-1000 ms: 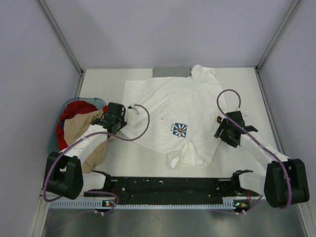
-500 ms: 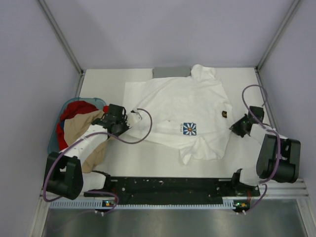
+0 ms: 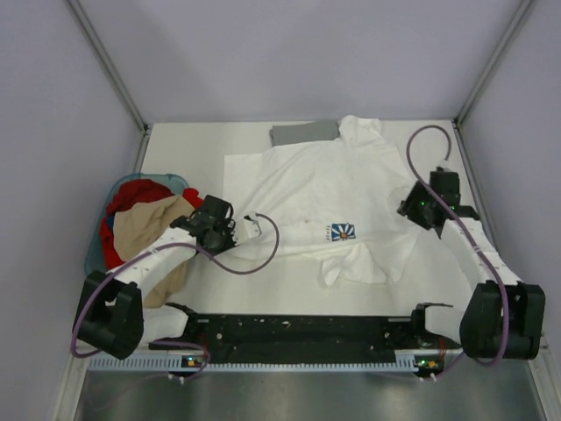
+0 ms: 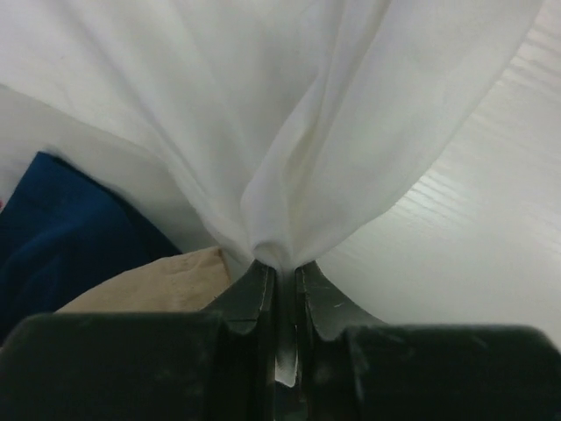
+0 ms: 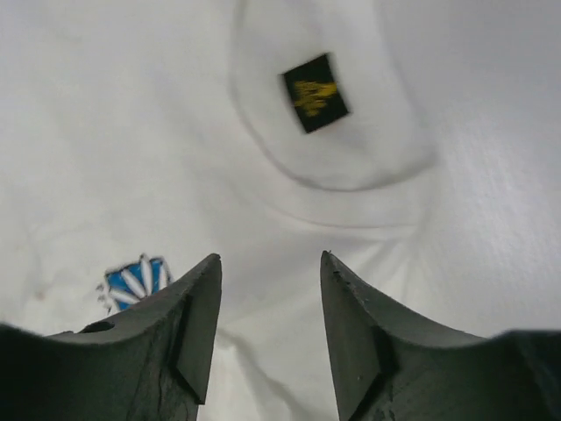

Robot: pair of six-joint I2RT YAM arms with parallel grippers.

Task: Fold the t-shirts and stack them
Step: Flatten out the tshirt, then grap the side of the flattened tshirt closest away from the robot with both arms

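Pinching a fold of the white t-shirt (image 3: pixel 324 189) with the left tool (image 4: pixel 285 267); holding the right tool (image 5: pixel 270 257) spread above its black label (image 5: pixel 314 92).

The white t-shirt (image 3: pixel 324 184) is thin, soft, matt cloth that gathers in fine creases. Its neck label (image 5: pixel 314 92) is a black patch with yellow marking. The grey t-shirt (image 3: pixel 304 132) is matt cloth too. My left gripper (image 4: pixel 282 276) and my right gripper (image 5: pixel 270 263) are matt black plastic, faintly grained. The table (image 4: pixel 491 202) is white and finely ribbed, with a dull sheen.
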